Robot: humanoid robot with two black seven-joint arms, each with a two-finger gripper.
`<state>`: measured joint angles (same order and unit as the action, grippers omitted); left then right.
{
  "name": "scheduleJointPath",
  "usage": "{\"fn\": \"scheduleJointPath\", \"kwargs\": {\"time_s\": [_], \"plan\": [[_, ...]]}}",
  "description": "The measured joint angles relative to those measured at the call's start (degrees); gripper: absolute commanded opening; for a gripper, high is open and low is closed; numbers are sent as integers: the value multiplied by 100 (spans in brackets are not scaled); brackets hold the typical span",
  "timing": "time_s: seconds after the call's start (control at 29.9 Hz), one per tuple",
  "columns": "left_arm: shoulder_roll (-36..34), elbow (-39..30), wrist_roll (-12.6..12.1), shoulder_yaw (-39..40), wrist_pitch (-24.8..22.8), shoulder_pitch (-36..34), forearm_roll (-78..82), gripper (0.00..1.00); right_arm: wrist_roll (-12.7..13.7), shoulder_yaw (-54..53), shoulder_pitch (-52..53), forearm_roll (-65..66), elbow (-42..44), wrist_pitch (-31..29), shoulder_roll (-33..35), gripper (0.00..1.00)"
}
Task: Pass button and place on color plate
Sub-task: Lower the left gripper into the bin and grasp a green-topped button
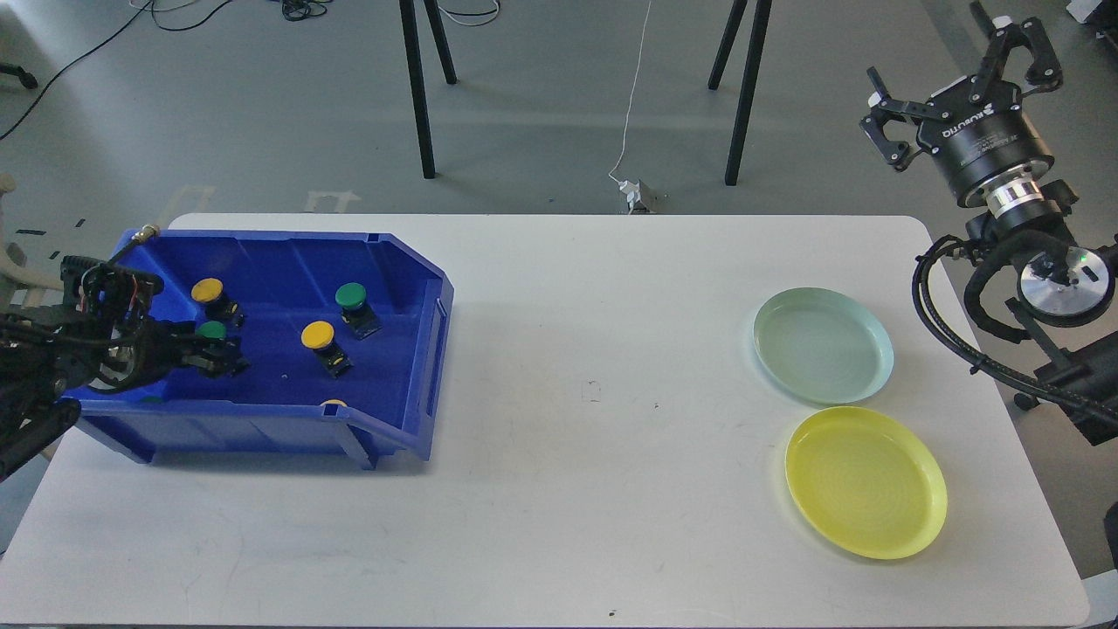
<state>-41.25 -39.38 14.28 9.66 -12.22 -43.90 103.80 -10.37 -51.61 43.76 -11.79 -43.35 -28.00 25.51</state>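
A blue bin at the table's left holds several buttons: a yellow one, a green one, a yellow one and a green-capped one. My left gripper reaches into the bin from the left. Its dark fingers sit right at the green-capped button, and I cannot tell whether they grip it. My right gripper is open and empty, held high off the table's far right corner. A pale green plate and a yellow plate lie at the table's right.
Another yellow cap peeks over the bin's front wall. The white table stretches between bin and plates. Black stand legs stand on the floor behind the table.
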Motion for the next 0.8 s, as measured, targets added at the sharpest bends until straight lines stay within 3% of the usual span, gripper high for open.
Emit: {"fn": "scheduleJointPath", "kwargs": {"time_s": [0.13, 0.4, 0.8], "plan": [[12, 7, 44, 0, 0, 3, 0, 54, 0, 1, 0, 0, 11, 0, -8, 99], [53, 36, 67, 0, 0, -11, 0, 34, 0, 1, 7, 0, 17, 0, -3, 99], [-76, -212, 72, 32, -28, -70, -23, 33, 0, -8, 21, 1, 121, 0, -1, 99]]}}
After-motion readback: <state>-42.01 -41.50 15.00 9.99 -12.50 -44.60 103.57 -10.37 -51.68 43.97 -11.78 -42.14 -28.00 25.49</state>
